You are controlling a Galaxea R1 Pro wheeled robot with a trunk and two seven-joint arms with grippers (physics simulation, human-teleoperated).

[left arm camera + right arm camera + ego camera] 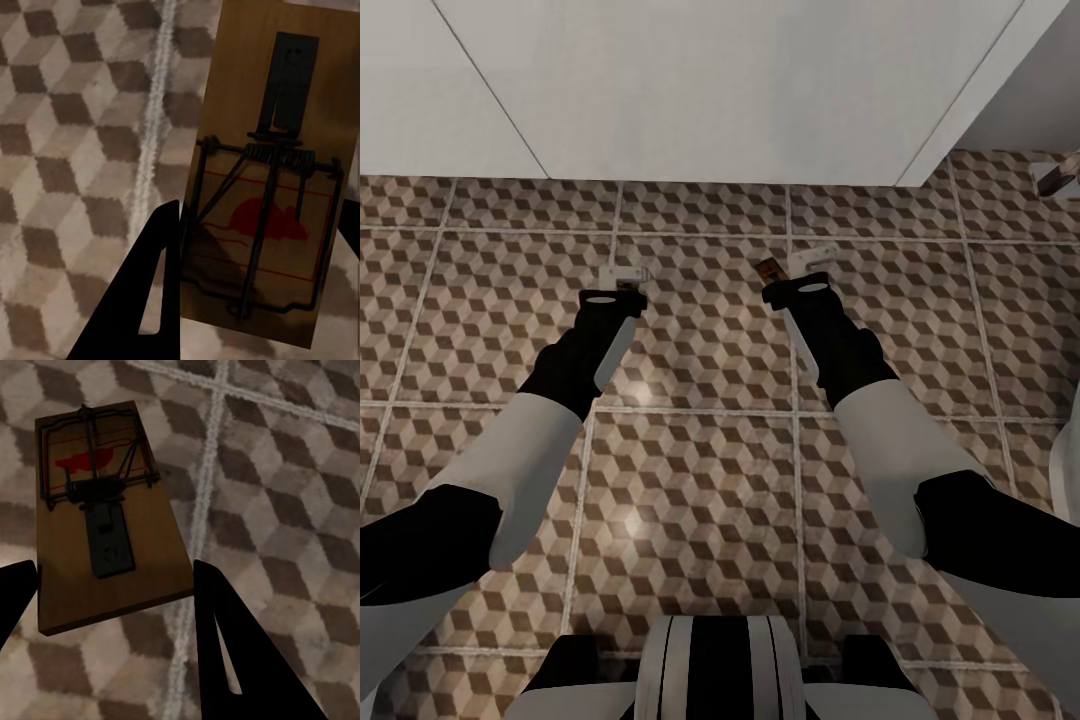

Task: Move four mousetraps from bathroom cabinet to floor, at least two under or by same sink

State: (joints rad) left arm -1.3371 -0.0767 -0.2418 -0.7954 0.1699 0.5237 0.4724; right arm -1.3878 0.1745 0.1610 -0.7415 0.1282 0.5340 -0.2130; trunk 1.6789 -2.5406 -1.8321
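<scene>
Each of my grippers holds a mousetrap above the bathroom floor (700, 330), whose tiles carry a brown and beige cube pattern. My left gripper (625, 273) is shut on a tan mousetrap (262, 225) with a dark wire spring. One black finger (146, 300) presses its long edge. My right gripper (792, 268) is shut on a second mousetrap (105, 525), which appears as a small brown piece (767, 270) at its tip. A dark finger (225, 652) sits against that board's side. The sink is out of view.
A white panelled surface (710, 90) bounds the floor's far edge. A small pale object (1060, 175) lies at the far right. A white rounded fixture (1072, 470) pokes in at the right edge. Tiled floor stretches between and ahead of both arms.
</scene>
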